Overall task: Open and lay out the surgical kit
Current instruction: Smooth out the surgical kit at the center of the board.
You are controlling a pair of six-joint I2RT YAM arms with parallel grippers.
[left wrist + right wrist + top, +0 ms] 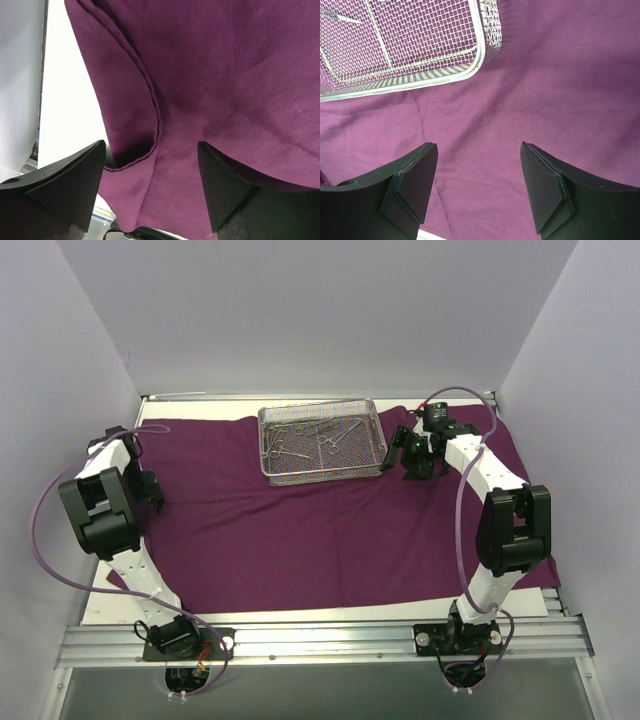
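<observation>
Top external view: cloth (330,540) lies spread on the desk (105,605), under the tray (322,442) holding instruments (300,445). My right tool (479,147) is open just right of the tray, left tool (152,150) open, well left.

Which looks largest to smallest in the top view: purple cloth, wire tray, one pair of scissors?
1. Purple cloth, covering most of the table.
2. Wire tray, resting on the cloth.
3. One pair of scissors, lying in the tray.
All sit at table level, so nearness does not blur the order.
</observation>
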